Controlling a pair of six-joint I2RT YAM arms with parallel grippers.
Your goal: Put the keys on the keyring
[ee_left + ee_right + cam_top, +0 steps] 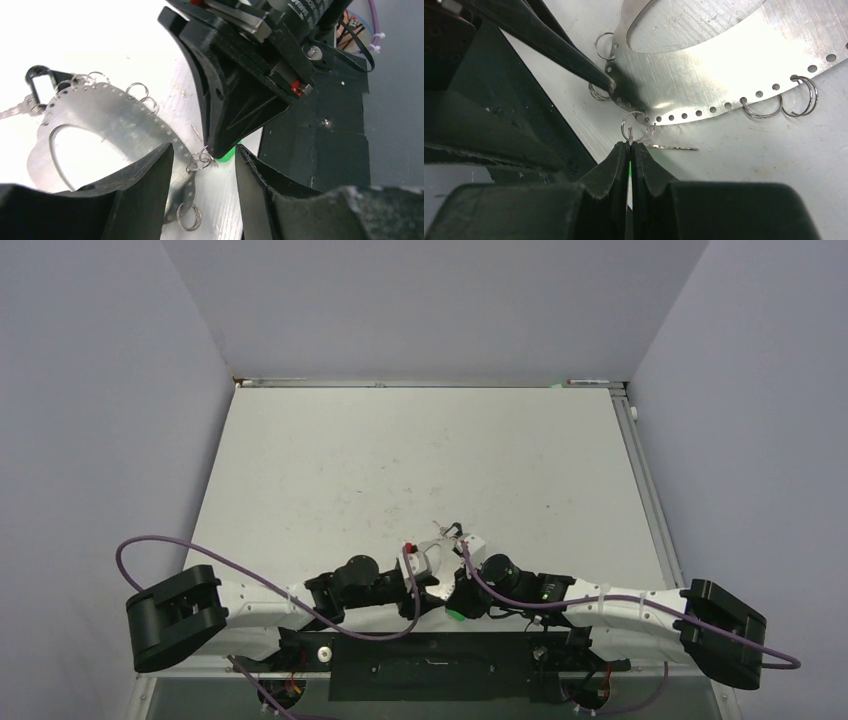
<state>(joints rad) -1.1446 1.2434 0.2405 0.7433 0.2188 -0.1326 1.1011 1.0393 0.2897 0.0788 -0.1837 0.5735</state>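
The keyring (724,65) is a flat silver plate with a cut-out and a row of rim holes carrying small split rings (774,105). My right gripper (630,144) is shut on a small split ring above the green-headed key (629,170), of which only a green sliver shows between the pads. That small ring (636,127) sits at the plate's rim holes. My left gripper (202,172) stands open astride this spot, over the plate (100,115) and the ring (200,160). A black-headed key (37,80) hangs at the plate's far end. From above, both grippers meet at the plate (432,558).
A thin silver piece (671,147) lies flat on the table just right of my right fingertips. The black mounting base (320,150) and the table's near edge are close behind the grippers. Purple cables (300,600) loop along both arms.
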